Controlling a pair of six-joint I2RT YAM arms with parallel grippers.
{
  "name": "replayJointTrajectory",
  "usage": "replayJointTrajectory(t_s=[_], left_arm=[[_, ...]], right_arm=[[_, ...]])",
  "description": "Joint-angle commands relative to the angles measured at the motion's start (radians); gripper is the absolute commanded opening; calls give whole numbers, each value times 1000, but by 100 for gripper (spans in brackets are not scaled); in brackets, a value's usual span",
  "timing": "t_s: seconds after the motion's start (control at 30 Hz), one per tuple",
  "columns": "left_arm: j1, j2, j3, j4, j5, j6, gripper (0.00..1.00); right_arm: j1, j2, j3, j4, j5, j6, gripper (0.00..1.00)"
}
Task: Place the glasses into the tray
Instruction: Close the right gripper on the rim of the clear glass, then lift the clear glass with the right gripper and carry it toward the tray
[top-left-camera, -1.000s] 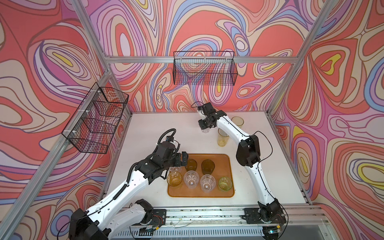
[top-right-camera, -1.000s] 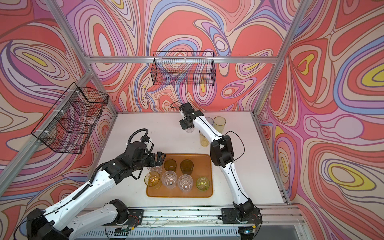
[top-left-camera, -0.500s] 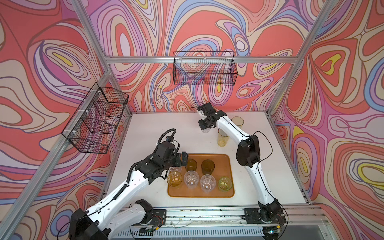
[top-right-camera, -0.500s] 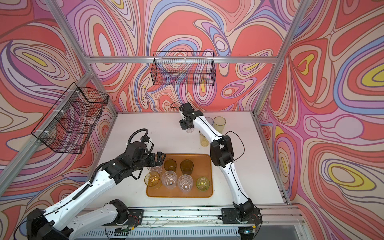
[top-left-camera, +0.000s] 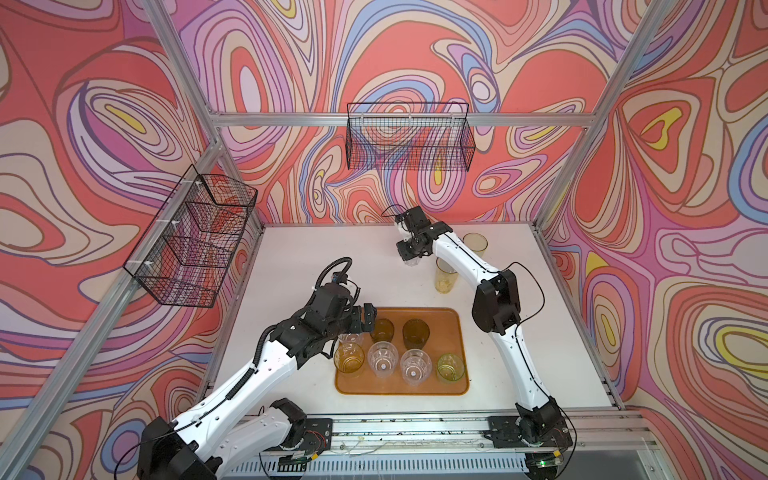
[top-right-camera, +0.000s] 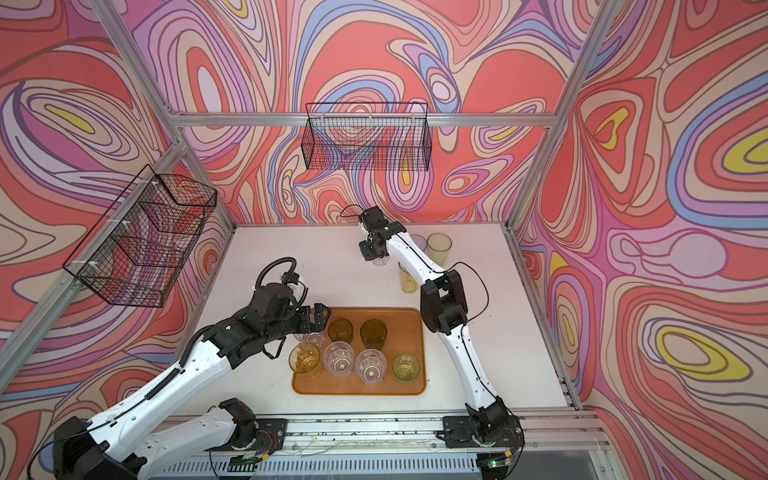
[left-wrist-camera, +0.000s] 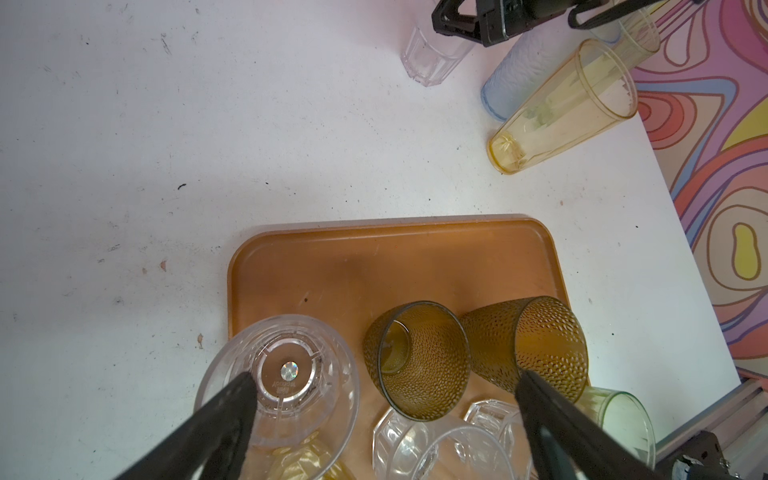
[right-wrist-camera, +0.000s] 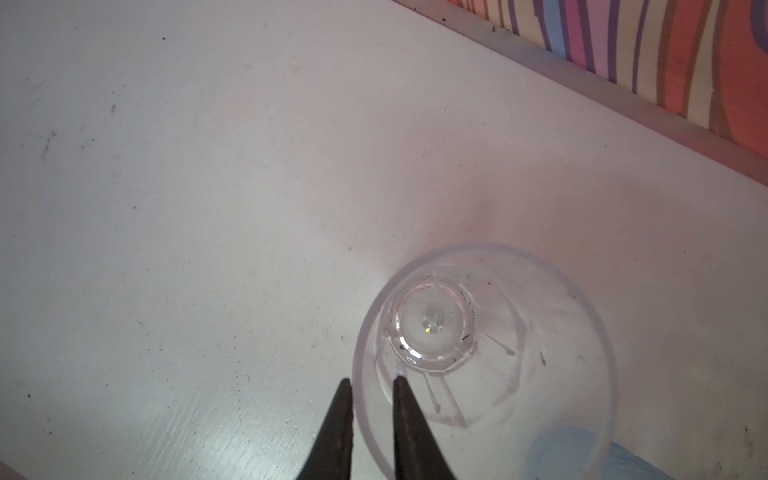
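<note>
Fingers of right gripper straddle clear glass rim | left gripper spread wide — tumbler base lettering unreadable

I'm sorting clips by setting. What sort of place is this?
Probably a robot test cell: an aluminium frame encloses the white table, printed swirl panels form the walls, and the left arm and right arm mount on a front rail.

The orange-brown tray lies on the desk, holding seven upright glasses: an amber tumbler, a green tumbler, two olive-brown tumblers, three clear tumblers. My right fingers straddle the rim of a fourth clear tumbler, near the tall yellow glass, grey-blue glass and yellow-green glass
</note>
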Motion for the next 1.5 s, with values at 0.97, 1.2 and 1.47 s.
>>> replayJointTrajectory(t_s=[0.97, 1.2, 1.47], left_arm=[[5, -28, 9, -1, -13, 19, 100], [6, -52, 59, -51, -31, 41, 100], [5, -91, 81, -82, -39, -7, 100]], right_arm=[[11, -64, -74, 37, -4, 28, 0], [47, -189, -174, 92, -9, 66, 0], [89, -301, -236, 111, -71, 111, 0]])
